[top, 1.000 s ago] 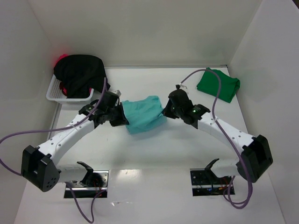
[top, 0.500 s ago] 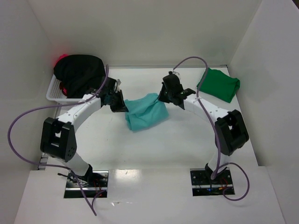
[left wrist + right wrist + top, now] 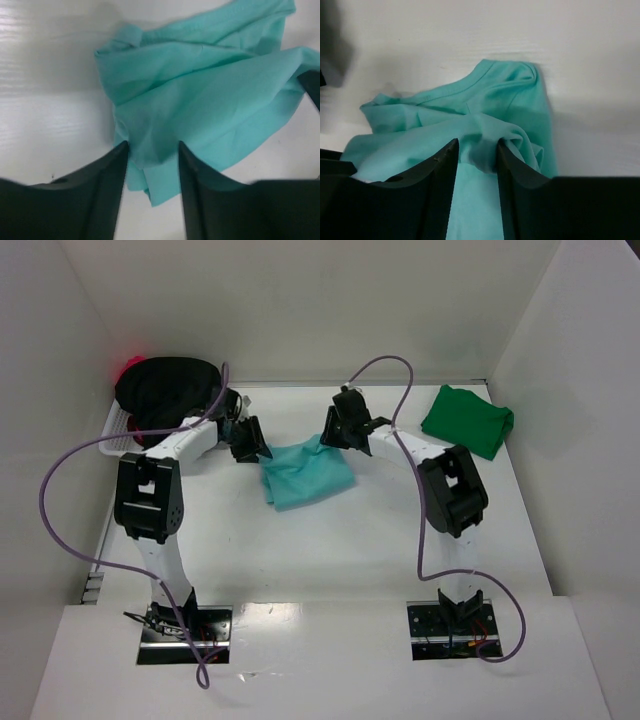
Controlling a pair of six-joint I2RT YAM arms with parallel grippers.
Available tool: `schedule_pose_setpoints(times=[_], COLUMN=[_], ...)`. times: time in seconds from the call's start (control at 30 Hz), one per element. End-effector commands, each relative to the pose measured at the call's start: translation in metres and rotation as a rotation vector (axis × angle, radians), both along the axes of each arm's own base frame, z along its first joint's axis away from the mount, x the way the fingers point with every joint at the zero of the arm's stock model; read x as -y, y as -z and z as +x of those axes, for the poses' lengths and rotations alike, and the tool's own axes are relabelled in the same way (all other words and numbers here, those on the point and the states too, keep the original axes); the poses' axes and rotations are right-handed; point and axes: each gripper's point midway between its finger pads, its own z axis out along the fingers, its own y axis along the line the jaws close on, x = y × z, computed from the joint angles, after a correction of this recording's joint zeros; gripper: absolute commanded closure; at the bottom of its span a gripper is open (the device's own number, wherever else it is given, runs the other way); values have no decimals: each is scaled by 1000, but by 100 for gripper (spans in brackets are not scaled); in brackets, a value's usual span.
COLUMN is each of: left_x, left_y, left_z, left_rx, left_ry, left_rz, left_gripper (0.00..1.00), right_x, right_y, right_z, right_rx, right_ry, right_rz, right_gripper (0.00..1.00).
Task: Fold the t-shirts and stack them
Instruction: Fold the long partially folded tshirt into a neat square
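Teal t-shirt (image 3: 305, 475) lies rumpled in the middle of the worktop (image 3: 330, 550), a little farther back than a moment ago. Left claw (image 3: 250, 442) and right claw (image 3: 333, 432) were shut on its ends. Now both stand half open, with the cloth loose between the fingers. I judge this a release, and the fold looks unfinished. Its long axis runs left to right between the claws. Which way the neck points I cannot tell.

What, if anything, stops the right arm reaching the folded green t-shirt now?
Probably nothing, so yes: the green t-shirt lies just right of that arm with nothing between, and the right pincer stands open over the teal t-shirt, seemingly free to leave.
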Motion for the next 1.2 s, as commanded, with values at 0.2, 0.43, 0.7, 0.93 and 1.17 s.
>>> schedule_pose_setpoints(times=[0.2,0.43,0.7,0.93,1.17], left_x=[-24,9,53,48,35], left_y=[-53,-83,-64,-16,10], left_z=[45,24,-5,13,38], left_rx=[176,252,214,154,121], left_ry=[3,135,197,136,88], left_rz=[-21,-106,-191,-150,-145], left_gripper=[17,23,96,100,100], right_x=[-9,10,4,-17,-7], right_y=[-69,-114,-93,-31,2], right_z=[53,33,-7,-9,15], right_rx=[209,296,249,112,78], right_ry=[20,60,-31,-124,-72], right_rz=[40,61,145,151,81], right_gripper=[19,21,98,100,100])
